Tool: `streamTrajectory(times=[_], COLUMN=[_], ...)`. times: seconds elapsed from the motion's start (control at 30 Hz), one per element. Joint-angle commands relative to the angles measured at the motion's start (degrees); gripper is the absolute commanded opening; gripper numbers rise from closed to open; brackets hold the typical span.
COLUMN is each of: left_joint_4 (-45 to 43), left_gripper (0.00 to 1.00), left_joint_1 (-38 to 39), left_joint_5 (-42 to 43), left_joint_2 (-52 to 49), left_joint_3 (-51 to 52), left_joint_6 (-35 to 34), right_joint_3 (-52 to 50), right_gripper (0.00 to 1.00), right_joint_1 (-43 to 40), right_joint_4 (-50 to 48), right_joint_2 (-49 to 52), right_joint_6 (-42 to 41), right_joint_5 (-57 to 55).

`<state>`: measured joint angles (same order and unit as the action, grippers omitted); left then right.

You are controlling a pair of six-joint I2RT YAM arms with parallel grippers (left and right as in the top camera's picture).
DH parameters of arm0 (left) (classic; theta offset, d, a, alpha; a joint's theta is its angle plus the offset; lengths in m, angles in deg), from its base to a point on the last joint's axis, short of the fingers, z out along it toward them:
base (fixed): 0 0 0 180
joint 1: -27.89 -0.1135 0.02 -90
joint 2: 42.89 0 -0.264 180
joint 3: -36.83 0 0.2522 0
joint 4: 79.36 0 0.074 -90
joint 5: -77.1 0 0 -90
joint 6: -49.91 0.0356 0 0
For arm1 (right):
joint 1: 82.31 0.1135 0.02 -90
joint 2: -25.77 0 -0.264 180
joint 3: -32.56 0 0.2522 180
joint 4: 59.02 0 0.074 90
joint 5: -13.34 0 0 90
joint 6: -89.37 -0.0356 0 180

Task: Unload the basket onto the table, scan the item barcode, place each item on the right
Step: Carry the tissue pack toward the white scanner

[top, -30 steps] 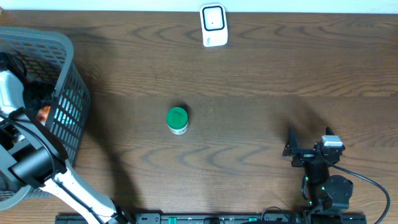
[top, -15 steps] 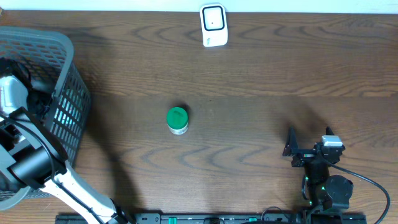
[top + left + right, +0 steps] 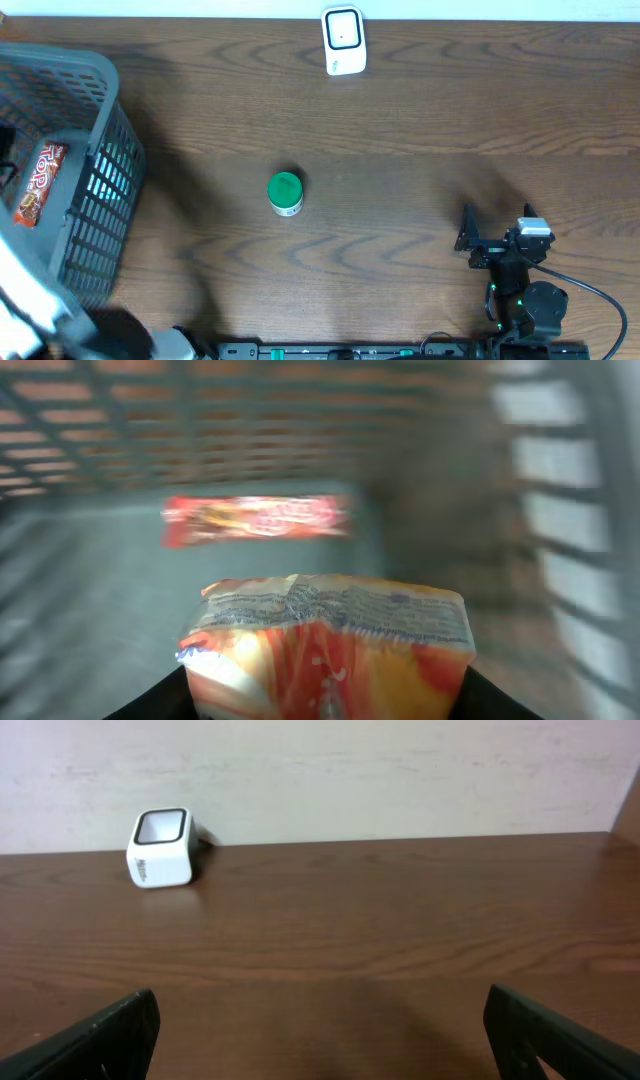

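Note:
In the left wrist view a crinkled orange, red and white snack packet [image 3: 330, 645] fills the space between my left gripper's [image 3: 325, 700] black fingers, which are shut on it inside the grey basket [image 3: 560, 480]. From overhead the left arm [image 3: 25, 300] is only a blur at the bottom left, and the packet does not show. The white barcode scanner [image 3: 343, 40] stands at the table's far edge and also shows in the right wrist view [image 3: 160, 848]. My right gripper [image 3: 497, 228] rests near the front right, open and empty [image 3: 320, 1030].
A red candy bar [image 3: 40, 185] lies on the floor of the basket [image 3: 100, 190], behind the held packet [image 3: 258, 520]. A green-lidded jar [image 3: 285, 193] stands at mid-table. Bare wood lies between the jar and the scanner.
The left gripper has closed on the packet. The left arm has pulled back toward the front edge, uncovering the red candy bar in the basket. The right arm has not moved.

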<state>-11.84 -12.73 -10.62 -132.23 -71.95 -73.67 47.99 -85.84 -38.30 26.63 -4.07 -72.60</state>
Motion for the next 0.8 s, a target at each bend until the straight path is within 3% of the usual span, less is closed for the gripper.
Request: streamTrajectory(times=[0.0,0.2,0.47,0.77], left_joint_4=[1.1,-0.5,-5.1,-8.6], left_gripper=[0.57,0.57,0.58,0.58], left_joint_1=[5.5,25.7,57.2,72.2], left_joint_5=[14.8,17.1,3.3,-0.4], left_joint_2=[8.4,13.3,4.2,-15.2], left_joint_3=[-1.0,-0.9,-0.8,-0.8], left_joint_6=[0.3,-2.0,-3.2,-3.1], right_joint_3=[0.2,0.2,0.2,0.2], right_gripper=[0.99,0.99,0.99,0.99], right_joint_1=[-0.5,-0.5,-0.5,-0.5], right_joint_4=[0.5,0.5,0.5,0.5], right_joint_2=[-0.1,-0.1,-0.1,-0.1], right_joint_6=[-0.2,-0.2,-0.2,-0.2], right_joint_5=[-0.1,-0.1,-0.1,-0.1])
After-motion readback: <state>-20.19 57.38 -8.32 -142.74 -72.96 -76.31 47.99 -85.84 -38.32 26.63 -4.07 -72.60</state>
